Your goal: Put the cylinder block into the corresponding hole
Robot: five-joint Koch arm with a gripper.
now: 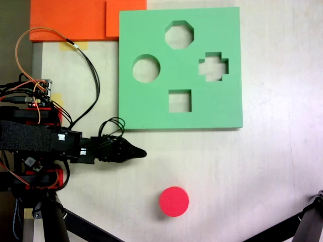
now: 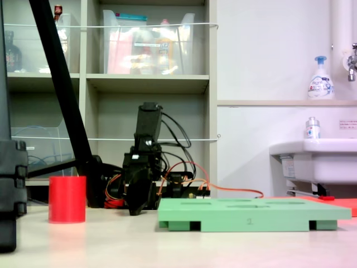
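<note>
Claw [image 1: 141, 153] part open; empty; apart from cylinder block [image 1: 174, 201].

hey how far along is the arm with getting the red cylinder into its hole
Nothing looks done yet. The cylinder block stands upright on the table, apart from the green board, and the round hole is empty. The gripper holds nothing; it points into the space between block and board. Still left: reach the block, grasp it, carry it over and drop it into the round hole.
</note>
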